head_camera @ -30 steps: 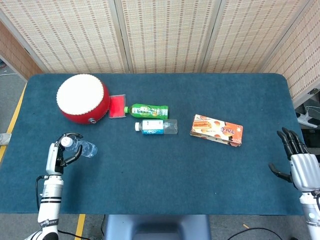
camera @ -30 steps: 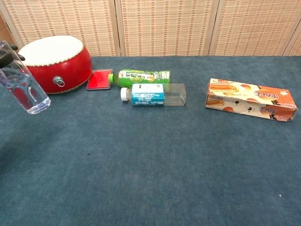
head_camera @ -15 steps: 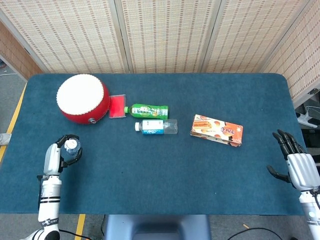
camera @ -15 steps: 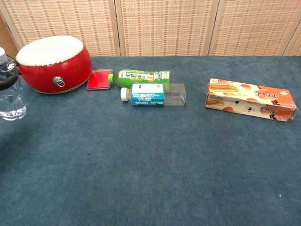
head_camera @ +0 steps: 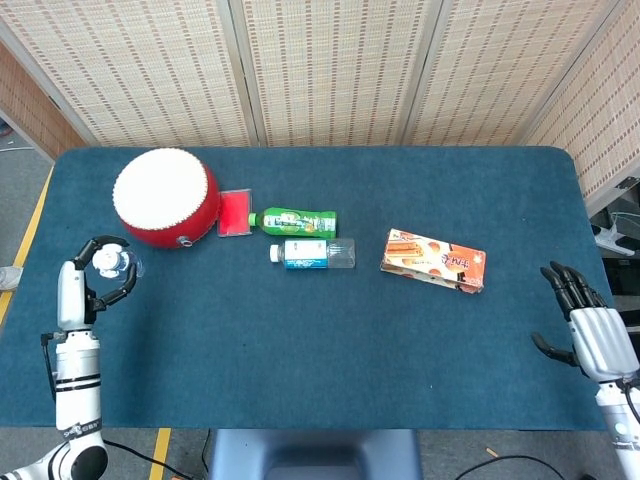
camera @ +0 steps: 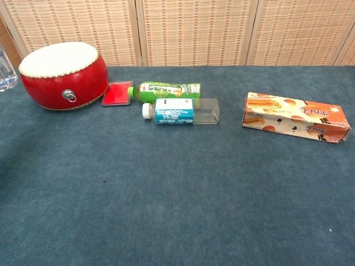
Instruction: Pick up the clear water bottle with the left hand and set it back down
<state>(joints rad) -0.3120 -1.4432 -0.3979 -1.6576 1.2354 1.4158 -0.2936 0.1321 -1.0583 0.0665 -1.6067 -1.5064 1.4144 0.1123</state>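
My left hand (head_camera: 82, 283) grips the clear water bottle (head_camera: 110, 264) over the table's left edge, in front of the red drum. From above I see the bottle's white cap and clear shoulder between the fingers. In the chest view only the bottle's clear lower end (camera: 5, 73) shows at the far left edge, raised off the blue table (camera: 166, 183); the hand itself is out of that frame. My right hand (head_camera: 588, 328) hovers at the table's right edge with fingers spread and nothing in it.
A red drum (head_camera: 165, 197) stands at the back left with a red card (head_camera: 235, 212) beside it. A green bottle (head_camera: 295, 221) and a blue-labelled bottle (head_camera: 313, 254) lie mid-table. An orange snack box (head_camera: 433, 260) lies to the right.
My left hand has moved left and towards the drum, carrying the bottle from tilted to upright and higher; in the chest view it slid up to the frame's edge. The right hand barely shifted.
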